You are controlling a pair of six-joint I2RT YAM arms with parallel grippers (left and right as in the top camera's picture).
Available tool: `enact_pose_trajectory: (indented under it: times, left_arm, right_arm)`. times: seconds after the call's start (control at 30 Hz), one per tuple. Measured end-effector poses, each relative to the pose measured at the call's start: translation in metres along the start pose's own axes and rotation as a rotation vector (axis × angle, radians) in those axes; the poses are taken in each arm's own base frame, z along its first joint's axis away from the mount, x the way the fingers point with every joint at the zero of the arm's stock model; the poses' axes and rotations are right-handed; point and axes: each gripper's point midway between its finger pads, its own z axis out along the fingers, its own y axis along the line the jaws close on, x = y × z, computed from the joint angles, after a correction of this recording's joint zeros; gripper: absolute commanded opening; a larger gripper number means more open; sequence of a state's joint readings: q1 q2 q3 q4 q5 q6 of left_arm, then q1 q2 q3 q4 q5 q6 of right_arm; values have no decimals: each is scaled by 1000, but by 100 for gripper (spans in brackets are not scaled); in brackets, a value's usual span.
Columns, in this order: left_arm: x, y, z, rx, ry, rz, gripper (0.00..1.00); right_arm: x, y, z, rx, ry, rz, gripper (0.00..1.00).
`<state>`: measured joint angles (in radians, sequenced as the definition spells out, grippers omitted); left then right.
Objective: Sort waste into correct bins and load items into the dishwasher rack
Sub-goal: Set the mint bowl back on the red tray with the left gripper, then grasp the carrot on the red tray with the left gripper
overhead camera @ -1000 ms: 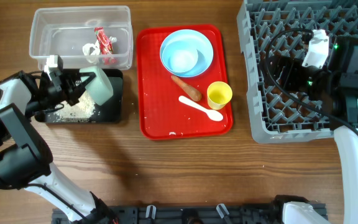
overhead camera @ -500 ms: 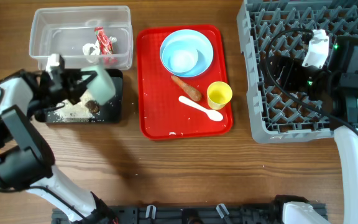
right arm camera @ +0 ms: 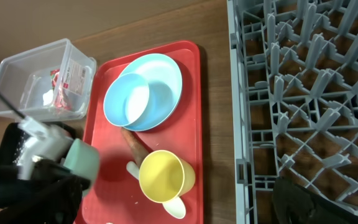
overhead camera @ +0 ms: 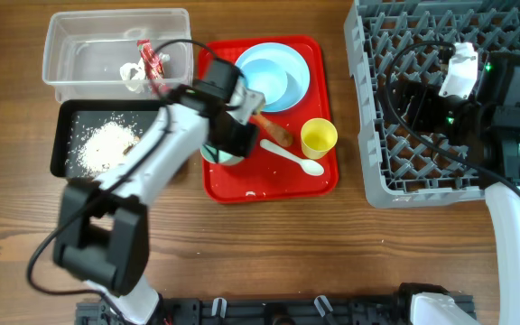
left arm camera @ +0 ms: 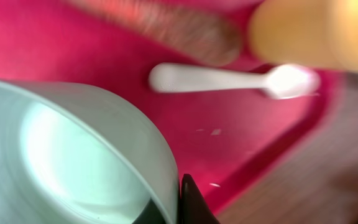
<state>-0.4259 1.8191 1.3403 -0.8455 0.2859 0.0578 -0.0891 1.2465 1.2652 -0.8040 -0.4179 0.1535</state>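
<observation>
Left wrist, mint-green bowl (left arm camera: 73, 143) rim clamped between left fingers (left arm camera: 188, 199), over red tray (left arm camera: 30, 50).

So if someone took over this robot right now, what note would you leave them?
Left pincer: shut on the mint-green bowl at its rim, over the red tray.
Right pincer: over the rack; open.
Done: rice in the black tray; wrapper and tissue in the clear tub.
Left: bin the sausage piece; rack the plate, pale blue bowl, yellow cup, spoon and held bowl. The rack shows no dishes yet.
</observation>
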Motion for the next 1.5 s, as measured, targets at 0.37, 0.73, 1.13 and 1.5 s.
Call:
enact_pose_trajectory:
  times: [0.37, 0.73, 1.13, 1.5]
  left_arm:
    - [6, 6, 39, -175, 59, 0, 37]
    - [-16, -11, 27, -106, 8, -106, 77]
    - [-89, -4, 28, -127, -219, -479, 75]
    - [-75, -17, 72, -138, -152, -570, 63]
  right_arm:
    - [0, 0, 0, 0, 1, 0, 100]
    - [0, 0, 0, 0, 1, 0, 100]
    - [1, 0, 0, 0, 3, 1, 100]
    - [1, 0, 0, 1, 3, 2, 100]
